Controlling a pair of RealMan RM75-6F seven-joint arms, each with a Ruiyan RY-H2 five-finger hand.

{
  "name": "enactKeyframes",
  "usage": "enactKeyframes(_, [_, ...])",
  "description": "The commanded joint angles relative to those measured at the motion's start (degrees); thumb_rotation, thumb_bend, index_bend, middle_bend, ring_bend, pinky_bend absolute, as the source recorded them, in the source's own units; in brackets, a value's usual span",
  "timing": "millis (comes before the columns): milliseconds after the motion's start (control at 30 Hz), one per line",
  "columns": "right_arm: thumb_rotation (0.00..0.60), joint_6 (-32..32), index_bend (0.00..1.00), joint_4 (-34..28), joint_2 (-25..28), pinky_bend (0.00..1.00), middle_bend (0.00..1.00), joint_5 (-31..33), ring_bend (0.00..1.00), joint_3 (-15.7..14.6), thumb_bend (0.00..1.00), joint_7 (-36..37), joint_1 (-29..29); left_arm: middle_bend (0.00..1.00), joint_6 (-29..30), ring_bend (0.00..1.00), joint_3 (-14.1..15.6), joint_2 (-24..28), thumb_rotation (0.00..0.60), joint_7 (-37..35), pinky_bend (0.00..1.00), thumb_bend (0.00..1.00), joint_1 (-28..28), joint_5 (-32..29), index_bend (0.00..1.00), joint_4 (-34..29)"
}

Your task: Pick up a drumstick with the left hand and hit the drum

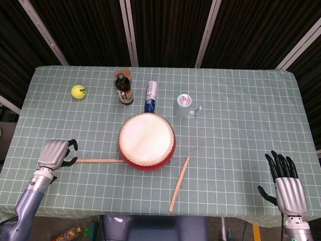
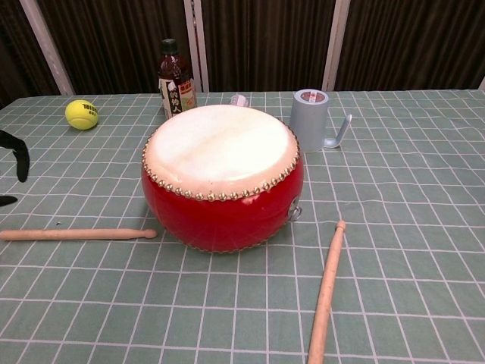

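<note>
over the left drumstick (image 1: 98, 160), left hand (image 1: 55, 153) hovers, fingers curled downward.

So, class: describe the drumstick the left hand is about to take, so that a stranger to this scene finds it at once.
Start at the red drum mid-table. Left of it a pale wooden drumstick lies flat, its rounded tip at the drum's base and its far end by the left hand. The other drumstick lies slanted on the drum's right, far from that hand.

The table (image 1: 241, 130) carries a pale green cloth with a white grid pattern. Behind it hangs a dark pleated curtain (image 1: 165, 30), crossed by slanted light metal bars (image 1: 207, 33). Lighting is even. Grey floor (image 1: 75, 221) shows below the front edge.
</note>
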Motion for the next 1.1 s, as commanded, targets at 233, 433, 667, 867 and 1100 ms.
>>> enactKeyframes(233, [0.600, -0.4, 0.00, -0.1, 0.1, 0.04, 0.00, 0.5, 0.00, 0.2, 0.25, 0.9, 0.2, 1.00, -3.5, 1.00, -0.2, -7.5, 0.600, 11.0, 1.00, 0.24, -5.9, -11.9, 0.47, 0.9])
enactKeyframes(433, [0.600, -0.9, 0.00, -0.1, 0.0, 0.04, 0.00, 1.1, 0.00, 0.4, 0.25, 1.2, 0.4, 1.00, -3.9, 1.00, 1.0, -9.7, 0.600, 14.2, 1.00, 0.24, -7.6, -15.6, 0.46, 2.0])
enactKeyframes(667, [0.600, -1.2, 0.00, -0.4, 0.1, 0.04, 0.00, 1.4, 0.00, 0.5, 0.25, 1.2, 0.6, 1.00, -3.6, 1.00, 2.2, -10.8, 0.600, 15.4, 1.00, 0.27, -8.5, -17.8, 0.46, 3.1])
enactKeyframes(867, [0.600, -1.1, 0.00, -0.3, 0.0, 0.04, 0.00, 1.5, 0.00, 0.5, 0.25, 1.1, 0.6, 1.00, -3.1, 1.00, 3.0, -11.1, 0.600, 14.8, 1.00, 0.30, -8.6, -18.0, 0.46, 4.0])
enactKeyframes(1100, [0.600, -1.1, 0.00, -0.5, 0.0, 0.04, 0.00, 1.5, 0.00, 0.4, 0.25, 0.8, 0.6, 1.00, -3.1, 1.00, 3.4, -11.0, 0.600, 13.9, 1.00, 0.30, -8.9, -18.6, 0.47, 5.0])
